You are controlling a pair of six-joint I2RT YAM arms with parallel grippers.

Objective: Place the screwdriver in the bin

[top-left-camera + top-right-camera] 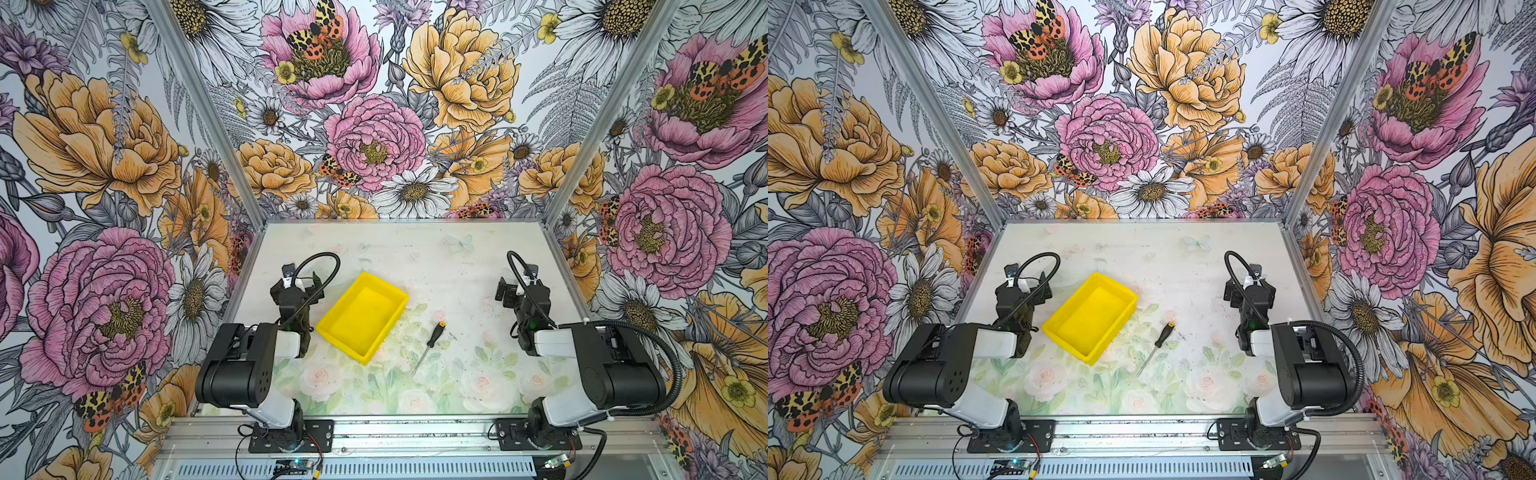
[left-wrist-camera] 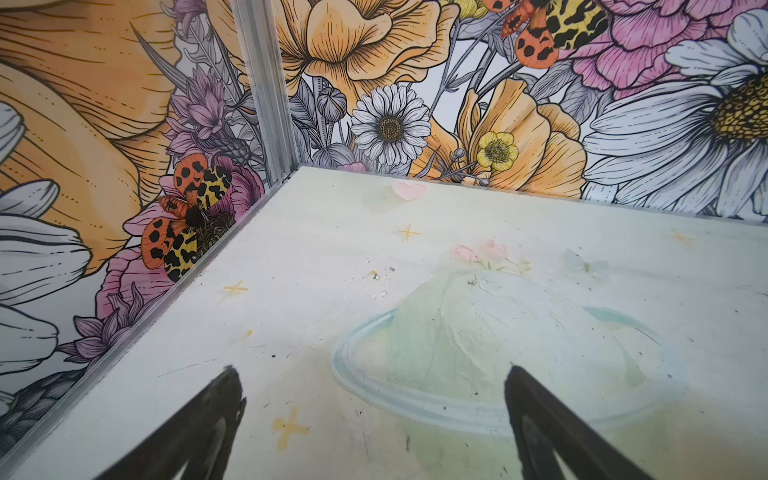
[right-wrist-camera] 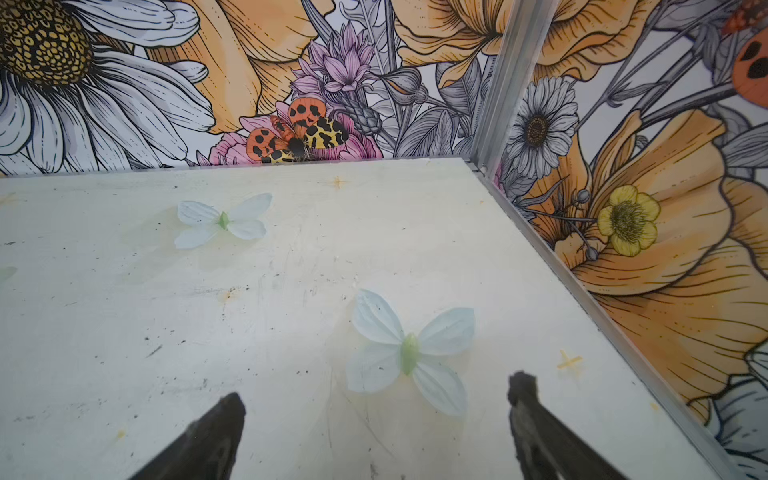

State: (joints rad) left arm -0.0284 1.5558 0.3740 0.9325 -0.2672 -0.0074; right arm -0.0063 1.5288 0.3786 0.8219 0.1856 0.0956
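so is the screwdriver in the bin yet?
No, the screwdriver lies on the table just right of the bin in a top view, apart from it, and the bin holds nothing.

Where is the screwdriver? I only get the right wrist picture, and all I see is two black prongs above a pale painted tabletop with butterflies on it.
Observer: In both top views, the slim screwdriver, which has a black handle, an orange-yellow cap and a thin silver shaft, lies flat on the table near its middle.
Visitor: And where should it go?
Observer: Into the shallow, rectangular, bright yellow plastic bin. It sits just left of the screwdriver, not touching it, with nothing inside.
Visitor: Is the other arm holding anything?
Observer: No. In its wrist view the left gripper is open over bare tabletop.
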